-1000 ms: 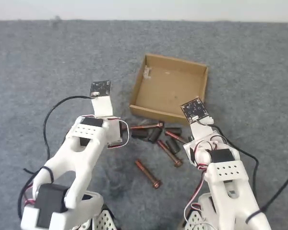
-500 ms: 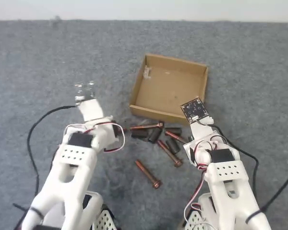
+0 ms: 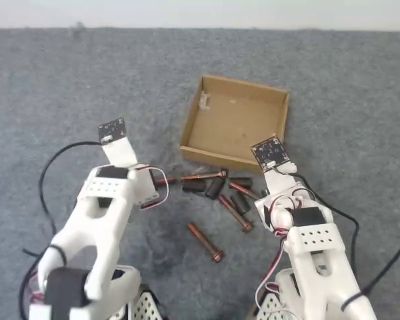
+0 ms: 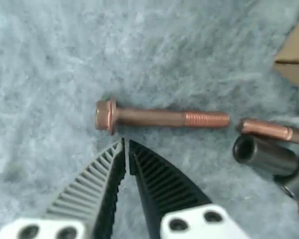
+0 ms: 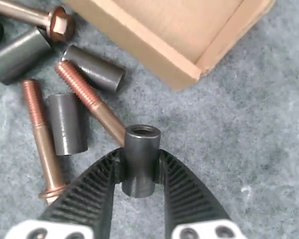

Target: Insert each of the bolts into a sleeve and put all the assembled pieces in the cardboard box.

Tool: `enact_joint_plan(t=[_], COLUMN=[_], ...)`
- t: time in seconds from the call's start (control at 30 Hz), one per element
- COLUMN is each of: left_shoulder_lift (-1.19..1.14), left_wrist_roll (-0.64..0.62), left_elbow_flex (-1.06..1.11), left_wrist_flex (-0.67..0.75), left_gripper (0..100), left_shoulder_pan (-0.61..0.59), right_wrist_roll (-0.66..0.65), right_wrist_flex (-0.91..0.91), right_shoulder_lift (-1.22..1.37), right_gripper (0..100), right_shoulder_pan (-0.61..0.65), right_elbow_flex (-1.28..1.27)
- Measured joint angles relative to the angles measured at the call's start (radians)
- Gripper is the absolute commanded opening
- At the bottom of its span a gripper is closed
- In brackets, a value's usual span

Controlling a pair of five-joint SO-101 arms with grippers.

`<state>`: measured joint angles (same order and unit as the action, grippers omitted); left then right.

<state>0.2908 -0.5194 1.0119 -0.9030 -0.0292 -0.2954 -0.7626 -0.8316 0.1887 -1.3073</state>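
Observation:
In the left wrist view a copper bolt (image 4: 159, 118) lies flat on the grey carpet just past my left gripper (image 4: 125, 145), whose ribbed fingers are shut with nothing between them. My right gripper (image 5: 139, 156) is shut on a dark sleeve (image 5: 142, 144), which stands upright over the carpet near a corner of the cardboard box (image 5: 154, 50). Beside it lie loose bolts (image 5: 87, 97) and sleeves (image 5: 67, 130). From the high view, the box (image 3: 189, 127) sits beyond both arms, and the pile of bolts (image 3: 203, 176) and sleeves (image 3: 215, 187) lies between them.
One bolt (image 3: 205, 241) lies apart from the pile, nearer the arm bases. Another sleeve (image 4: 264, 154) and a bolt tip (image 4: 264, 129) lie just beyond the bolt at my left gripper. A black cable (image 3: 53, 173) loops left of the left arm.
The left arm has swung to the left and turned, and its gripper now sits behind a bolt at the pile's left end. The right arm has stayed still with the sleeve.

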Motion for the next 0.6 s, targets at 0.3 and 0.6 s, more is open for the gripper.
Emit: enact_joint_plan(t=[0.3,0.6], left_shoulder_lift=[-0.057,-0.232], left_wrist_roll=[0.000,-0.034], left_elbow_flex=[-0.037,-0.184], left_wrist_flex=[0.002,-0.006], left_gripper=[1,1], left_shoulder_pan=[-0.020,-0.092], right_wrist_roll=[0.000,0.000], right_wrist_flex=[0.000,0.000], right_shoulder_lift=[0.000,0.000], right_gripper=[0.6,0.6], right_shoulder_pan=[0.000,0.000], right_elbow_flex=[0.000,0.000])
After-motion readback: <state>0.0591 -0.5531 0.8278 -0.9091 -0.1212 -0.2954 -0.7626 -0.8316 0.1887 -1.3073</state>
